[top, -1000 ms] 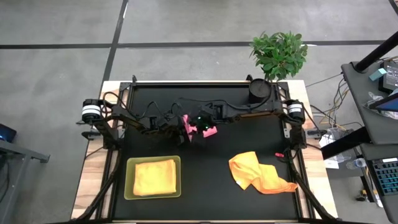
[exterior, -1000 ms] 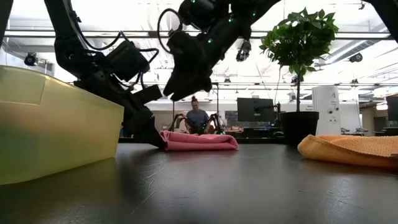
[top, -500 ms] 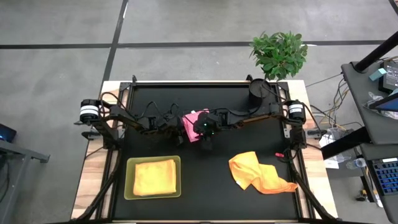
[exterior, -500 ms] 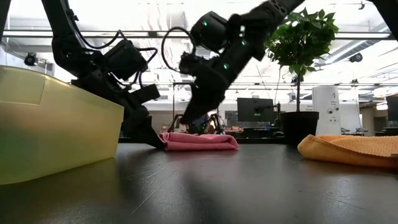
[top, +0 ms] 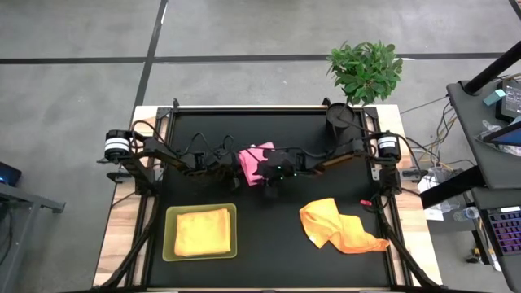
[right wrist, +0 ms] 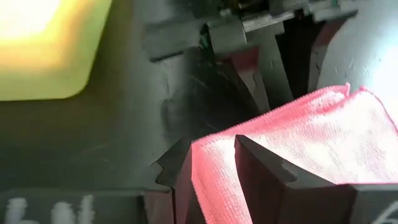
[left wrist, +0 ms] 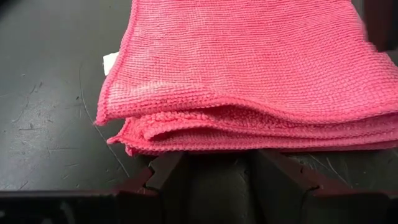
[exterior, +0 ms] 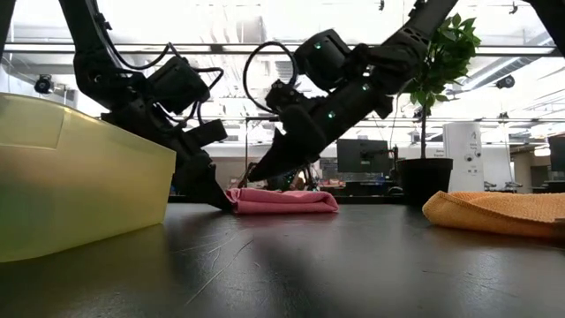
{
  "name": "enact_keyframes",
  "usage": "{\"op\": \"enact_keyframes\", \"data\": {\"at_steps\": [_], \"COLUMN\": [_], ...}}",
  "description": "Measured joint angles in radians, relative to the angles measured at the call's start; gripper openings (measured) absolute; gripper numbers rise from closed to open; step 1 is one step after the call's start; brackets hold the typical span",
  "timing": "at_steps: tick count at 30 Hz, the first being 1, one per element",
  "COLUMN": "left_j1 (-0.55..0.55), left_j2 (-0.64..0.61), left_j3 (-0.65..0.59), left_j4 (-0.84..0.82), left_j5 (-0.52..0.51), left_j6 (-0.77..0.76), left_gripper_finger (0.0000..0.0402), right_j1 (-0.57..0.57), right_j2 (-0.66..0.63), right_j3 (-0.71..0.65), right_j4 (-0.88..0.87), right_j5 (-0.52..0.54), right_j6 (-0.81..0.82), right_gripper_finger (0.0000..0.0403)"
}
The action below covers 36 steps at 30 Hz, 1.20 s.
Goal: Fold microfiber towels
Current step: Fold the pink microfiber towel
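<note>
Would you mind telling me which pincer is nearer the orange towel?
The right pincer is nearer: it is at the pink towel, with the orange towel on its side of the table. The left pincer is at the pink towel's left edge.

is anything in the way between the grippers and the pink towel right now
Nothing visible. The right gripper has its fingers astride a corner of the folded pink towel, and the left gripper sits right at the edge that runs into that corner, fingers apart. The orange towel and tray lie well off.
</note>
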<state>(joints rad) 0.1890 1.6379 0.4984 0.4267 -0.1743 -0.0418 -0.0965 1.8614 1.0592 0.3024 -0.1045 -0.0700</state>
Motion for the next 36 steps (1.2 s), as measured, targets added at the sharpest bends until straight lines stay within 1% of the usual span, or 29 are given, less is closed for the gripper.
{"op": "enact_keyframes", "data": {"at_steps": [3,9,14,18,22,27,28,36], "left_j1": [0.001,0.001,0.001,0.001,0.001,0.001,0.001,0.001], "left_j2": [0.0,0.0,0.0,0.0,0.0,0.0,0.0,0.0], "left_j3": [0.0,0.0,0.0,0.0,0.0,0.0,0.0,0.0], "left_j4": [0.0,0.003,0.006,0.005,0.007,0.007,0.007,0.007], "left_j5": [-0.001,-0.006,-0.006,-0.006,-0.006,-0.005,-0.005,-0.005], "left_j6": [0.0,0.0,0.0,0.0,0.001,0.004,0.004,0.003], "left_gripper_finger": [0.0155,0.0155,0.0155,0.0155,0.0155,0.0155,0.0155,0.0155], "right_j1": [0.008,0.012,0.014,0.015,0.014,0.016,0.018,0.03], "right_j2": [0.0,0.01,0.075,0.102,0.1,0.098,0.098,0.065], "right_j3": [-0.017,-0.022,0.024,0.066,0.093,0.099,0.099,0.135], "right_j4": [0.041,0.064,0.064,0.001,-0.06,-0.081,-0.081,-0.087], "right_j5": [0.0,0.001,0.004,0.061,0.064,0.066,0.066,0.054], "right_j6": [-0.001,-0.005,-0.013,-0.028,-0.043,-0.044,-0.044,-0.019], "right_gripper_finger": [0.0113,0.0118,0.0116,0.0115,0.0092,0.0025,0.0017,0.0013]}}
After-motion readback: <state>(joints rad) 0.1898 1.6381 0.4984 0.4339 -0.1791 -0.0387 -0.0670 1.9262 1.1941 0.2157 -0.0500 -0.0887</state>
